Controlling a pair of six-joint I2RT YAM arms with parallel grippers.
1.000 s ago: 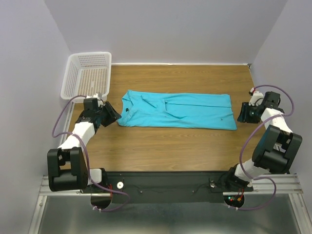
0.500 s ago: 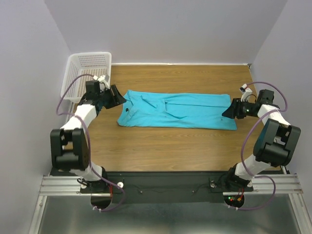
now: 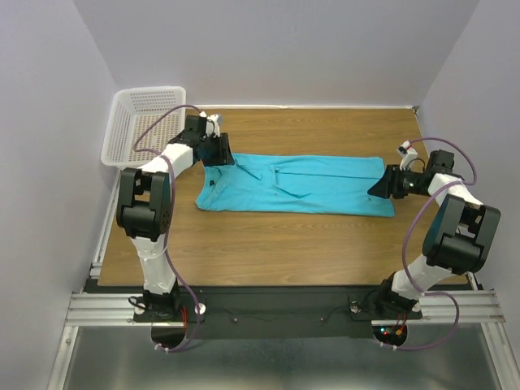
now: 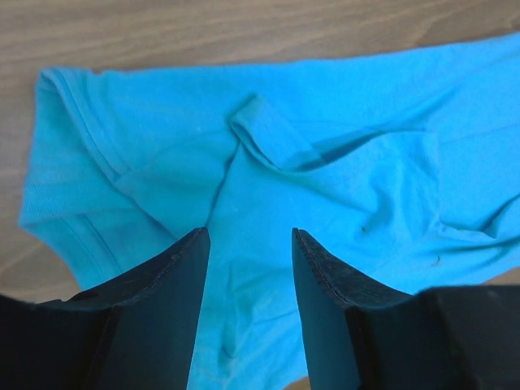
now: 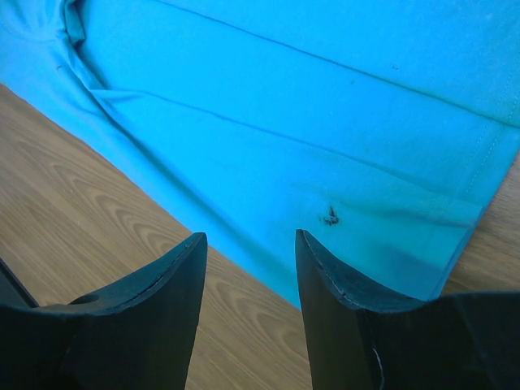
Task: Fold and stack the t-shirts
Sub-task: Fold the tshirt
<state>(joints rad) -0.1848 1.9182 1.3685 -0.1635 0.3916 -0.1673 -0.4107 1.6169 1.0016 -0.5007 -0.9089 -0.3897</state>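
A turquoise-blue t-shirt [image 3: 296, 184] lies folded lengthwise into a long strip across the middle of the wooden table [image 3: 268, 244], neck end at the left. My left gripper [image 3: 221, 154] is open at the shirt's far left corner; in the left wrist view its open jaws hang just above the crumpled neck end [image 4: 268, 162]. My right gripper [image 3: 380, 188] is open at the shirt's right end; in the right wrist view it hovers over the hem [image 5: 341, 146], near the shirt's near edge, holding nothing.
A white mesh basket [image 3: 146, 123] stands at the table's far left corner, just left of my left arm. Bare wood lies in front of the shirt and behind it. Grey walls close in on three sides.
My left gripper swung from the table's left edge up and right to the shirt's far left corner. My right gripper moved left onto the shirt's right end, then held. The shirt has not moved.
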